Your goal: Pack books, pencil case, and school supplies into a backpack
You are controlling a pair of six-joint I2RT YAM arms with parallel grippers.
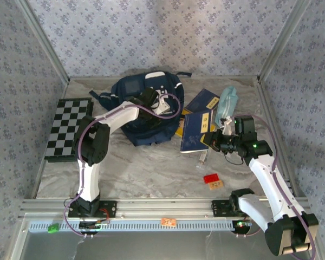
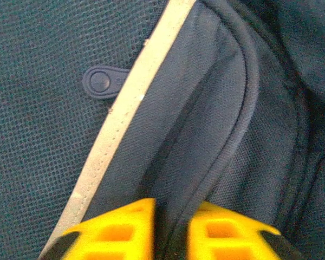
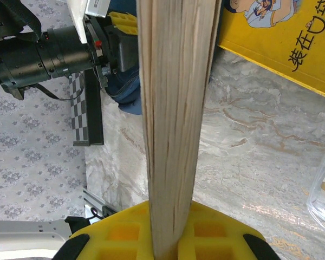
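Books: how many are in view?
3: the far navy book by the pencil case; the near navy book in the right gripper; the yellow book lying beside it. The backpack could hide more.

On my screen the only print I can read is in the right wrist view, on the bright yellow glossy paperback cover. Dark Chinese characters run along it: 装在口, then a fourth that looks like 袋, cut off by the frame edge.

In the top view, the dark navy paperback nearer the arms and the farther dark navy paperback each carry a small yellow label, but the lettering is too small for me to make out.

I can read nothing on the small flat red tag or on the small flat orange tag just beside it. The same goes for the orange tag on the pale perforated strip.
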